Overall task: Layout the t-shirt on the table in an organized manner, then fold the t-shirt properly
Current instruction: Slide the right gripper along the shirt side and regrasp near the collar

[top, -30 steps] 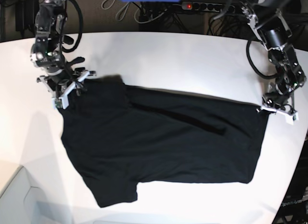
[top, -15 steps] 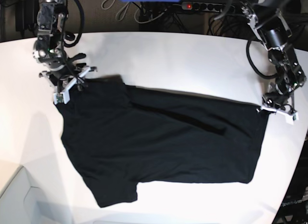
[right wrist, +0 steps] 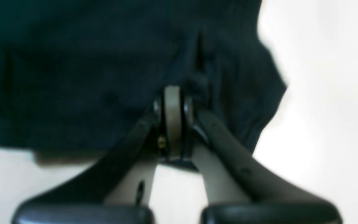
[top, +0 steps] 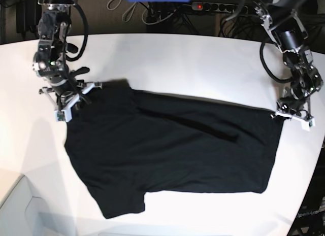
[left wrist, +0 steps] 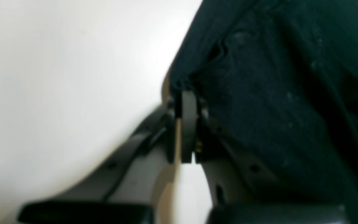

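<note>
- Layout step in hand, by judgement: black t-shirt point(top: 167, 155) spread mostly flat on the white worktop point(top: 177, 63), long axis left to right in the base view; one sleeve lobe toward the near edge, a diagonal crease across the middle.
- Left tool point(top: 292, 115) clamped on the shirt's corner at the base view's right; left wrist view shows fingers point(left wrist: 188, 124) pressed together with cloth edge between.
- Right tool point(top: 68, 101) closed on the shirt's upper corner at the base view's left; right wrist view shows dark fabric bunched at the pinched tips.
- Next move, by judgement: reopen the right tool and re-grasp lower along the shirt's left edge, left tool still holding its corner, before any fold.
- Versus a second ago: right tool then spread wide over that corner, now shut on it; left tool unchanged; shirt outline unchanged.
</note>
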`<state>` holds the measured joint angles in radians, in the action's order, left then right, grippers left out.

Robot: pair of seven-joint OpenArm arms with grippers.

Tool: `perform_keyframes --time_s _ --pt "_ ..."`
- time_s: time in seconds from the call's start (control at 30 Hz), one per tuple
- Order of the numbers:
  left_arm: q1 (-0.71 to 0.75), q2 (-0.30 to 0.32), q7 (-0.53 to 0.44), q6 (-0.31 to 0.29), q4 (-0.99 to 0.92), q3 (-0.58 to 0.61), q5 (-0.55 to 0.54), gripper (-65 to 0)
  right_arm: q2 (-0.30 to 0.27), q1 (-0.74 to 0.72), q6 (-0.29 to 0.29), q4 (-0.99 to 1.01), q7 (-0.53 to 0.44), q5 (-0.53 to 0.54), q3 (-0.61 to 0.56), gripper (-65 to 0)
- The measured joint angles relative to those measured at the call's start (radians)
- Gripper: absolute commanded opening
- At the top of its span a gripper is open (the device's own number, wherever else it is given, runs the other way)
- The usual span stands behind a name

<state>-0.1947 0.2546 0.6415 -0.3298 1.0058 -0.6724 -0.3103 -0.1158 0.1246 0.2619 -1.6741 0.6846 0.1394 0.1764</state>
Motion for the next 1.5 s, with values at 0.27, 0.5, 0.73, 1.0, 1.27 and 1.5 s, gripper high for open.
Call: perform_keyframes --time_s 0.27,0.5,0.73,1.0,1.27,1.5 --pt "0.0 0.0 0.001 0.0 0.0 0.0 -0.001 -64.9 0.0 -0.079 0.0 -0.021 0.013 0.001 -0.001 -65.0" --pt "0.0 0.0 0.0 0.0 0.0 -0.001 0.0 -64.9 0.0 -0.226 -0.001 0.071 0.011 0.001 -0.006 -65.0" --pt "0.004 0.0 -0.007 0.0 0.0 -0.001 -0.001 -64.9 0.011 -0.361 -0.001 0.193 0.009 -0.001 -0.005 -65.0" --pt "0.012 0.0 -0.014 -0.004 0.002 -0.001 -0.006 -64.9 0.028 -0.43 0.0 0.307 0.006 0.0 -0.072 -47.7" --pt "0.012 0.0 -0.011 -0.004 0.002 -0.001 -0.005 -64.9 0.031 -0.425 -0.001 0.249 0.002 -0.001 -0.01 -36.2" --pt "0.014 0.001 -0.009 -0.005 0.003 0.0 -0.006 -64.9 0.012 -0.213 -0.001 0.046 0.0 0.006 0.006 -36.2"
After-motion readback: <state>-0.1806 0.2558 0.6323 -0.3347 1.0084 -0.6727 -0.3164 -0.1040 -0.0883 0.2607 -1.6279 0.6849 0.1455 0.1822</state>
